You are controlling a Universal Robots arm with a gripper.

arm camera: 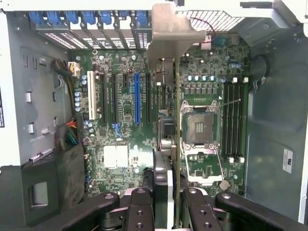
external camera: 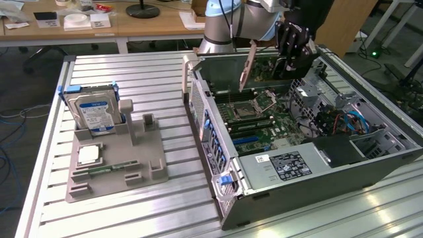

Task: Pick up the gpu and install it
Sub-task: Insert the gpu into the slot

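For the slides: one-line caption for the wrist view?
Wrist view: hand holds the gpu edge-on above the motherboard.

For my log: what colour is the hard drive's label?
Blue and white label; best in exterior view.

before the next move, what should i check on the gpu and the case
1. Grip: ok. The gripper has its fingers shut on the gpu.
2. Height: ok. In the exterior view the card hangs above the open computer case, not seated.
3. Bracket end: ok. It faces the case's slotted rear wall.
4. Blue slot: ok. Nothing sits in it.
5. Line-up with a slot: cannot tell. In the wrist view the card's edge runs between the blue slot and the cpu socket.
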